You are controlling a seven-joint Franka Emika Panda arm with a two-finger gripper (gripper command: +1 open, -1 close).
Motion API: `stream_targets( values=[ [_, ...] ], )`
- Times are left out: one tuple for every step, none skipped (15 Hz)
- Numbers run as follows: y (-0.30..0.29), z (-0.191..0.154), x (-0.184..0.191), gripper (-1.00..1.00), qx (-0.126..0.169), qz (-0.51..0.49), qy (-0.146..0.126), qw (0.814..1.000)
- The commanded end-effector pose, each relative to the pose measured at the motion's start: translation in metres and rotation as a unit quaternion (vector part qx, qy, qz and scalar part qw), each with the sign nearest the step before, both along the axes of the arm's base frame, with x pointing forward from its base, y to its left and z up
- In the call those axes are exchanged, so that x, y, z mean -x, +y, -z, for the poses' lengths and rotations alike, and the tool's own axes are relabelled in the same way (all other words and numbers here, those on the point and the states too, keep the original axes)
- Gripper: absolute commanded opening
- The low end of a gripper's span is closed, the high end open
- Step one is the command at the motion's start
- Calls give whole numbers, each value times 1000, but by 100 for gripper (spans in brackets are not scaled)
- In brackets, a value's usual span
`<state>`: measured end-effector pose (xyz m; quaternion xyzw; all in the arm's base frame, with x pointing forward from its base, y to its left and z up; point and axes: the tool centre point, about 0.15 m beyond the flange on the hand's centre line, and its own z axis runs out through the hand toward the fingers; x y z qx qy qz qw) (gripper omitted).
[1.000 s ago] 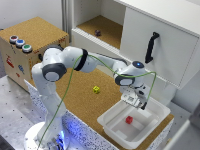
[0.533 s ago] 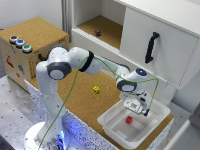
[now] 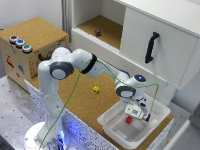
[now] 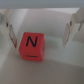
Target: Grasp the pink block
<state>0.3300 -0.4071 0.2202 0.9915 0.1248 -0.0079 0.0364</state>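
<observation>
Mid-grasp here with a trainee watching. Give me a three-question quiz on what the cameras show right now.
1. True or false: the pink block lies inside the white tray.
2. In the wrist view, the gripper fingers stand: A) shut on the block, B) apart on either side of it, C) over the yellow cube.
3. What letter shows on the block's face in the wrist view?

Key: 1 true; 2 B; 3 N.
</observation>
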Motion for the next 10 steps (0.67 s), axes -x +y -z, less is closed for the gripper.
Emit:
stream_targets(
  values=[
    [4,12,12,100,25,-3,-41,999],
    [4,14,12,-100,29,4,-44,999],
    [5,14,11,-100,28,12,-48,998],
    [7,14,10,-100,28,14,-49,998],
    [8,14,10,-100,26,16,-48,998],
    [10,14,10,-100,26,16,-49,998],
    [11,14,10,-100,27,18,-49,998],
    [12,14,10,-100,27,21,-49,998],
    [12,14,10,-100,25,24,-49,998],
    [14,13,10,-100,27,25,-51,998]
  ],
)
